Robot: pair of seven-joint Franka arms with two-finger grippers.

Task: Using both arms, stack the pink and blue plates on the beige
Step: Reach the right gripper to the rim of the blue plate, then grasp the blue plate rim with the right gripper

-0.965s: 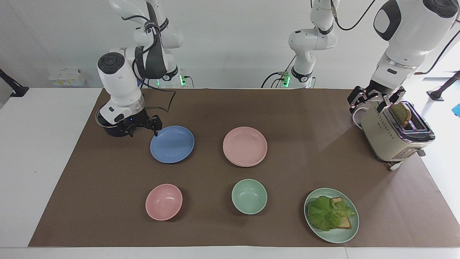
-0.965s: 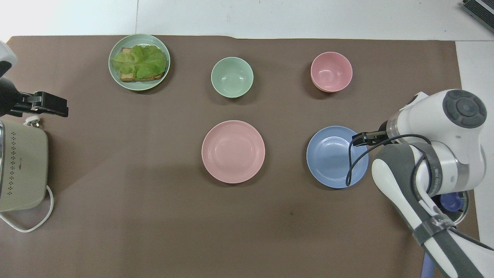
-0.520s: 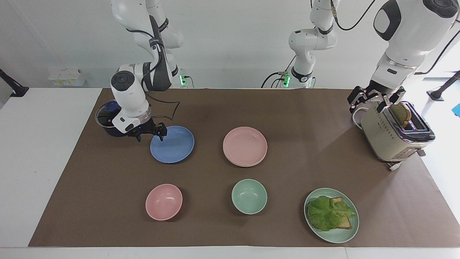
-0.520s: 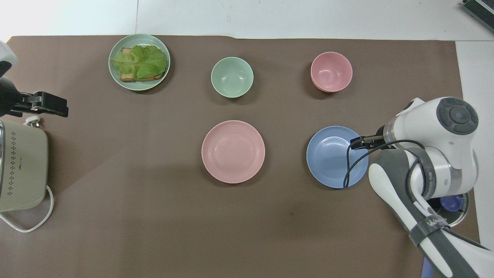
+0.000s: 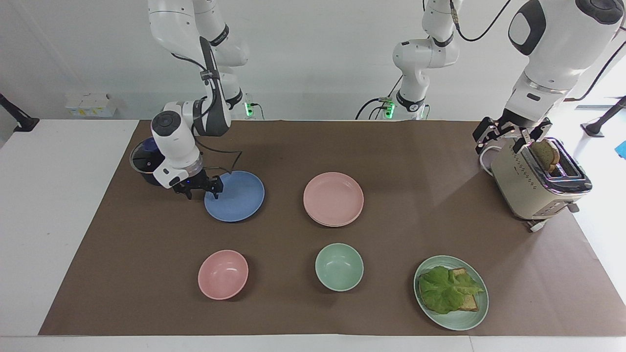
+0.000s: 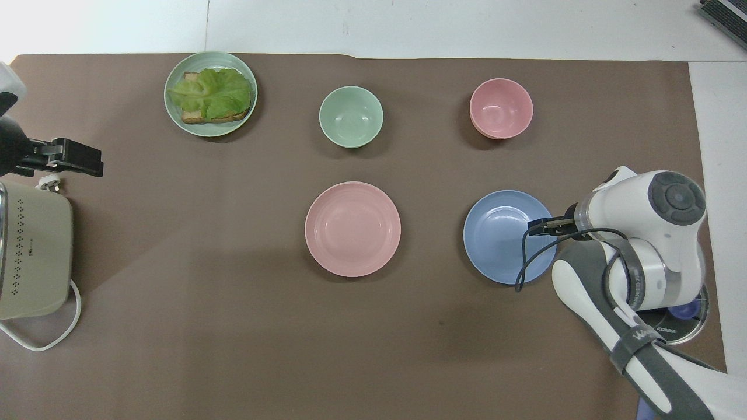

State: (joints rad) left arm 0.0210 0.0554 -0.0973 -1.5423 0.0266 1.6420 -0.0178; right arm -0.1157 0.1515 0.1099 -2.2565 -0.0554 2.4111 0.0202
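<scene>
The blue plate (image 5: 234, 196) (image 6: 509, 237) lies flat on the brown mat toward the right arm's end. My right gripper (image 5: 205, 189) (image 6: 536, 226) is low at that plate's rim, with its fingers apart and one fingertip over the edge. The pink plate (image 5: 333, 198) (image 6: 353, 228) sits mid-table beside the blue one. A paler rim under its edge is the beige plate (image 5: 333, 225), otherwise hidden. My left gripper (image 5: 511, 134) (image 6: 81, 165) waits open above the toaster and holds nothing.
A cream toaster (image 5: 535, 188) (image 6: 32, 256) with a bread slice (image 5: 547, 155) stands at the left arm's end. Farther from the robots are a pink bowl (image 5: 223, 274), a green bowl (image 5: 339, 267) and a green plate (image 5: 462, 320) with toast and lettuce. A dark lidded pot (image 5: 141, 161) sits by the right gripper.
The right gripper has dropped lower and slid along the blue plate's rim toward the robots, and its fingers have narrowed a little. The left arm and all plates are unmoved.
</scene>
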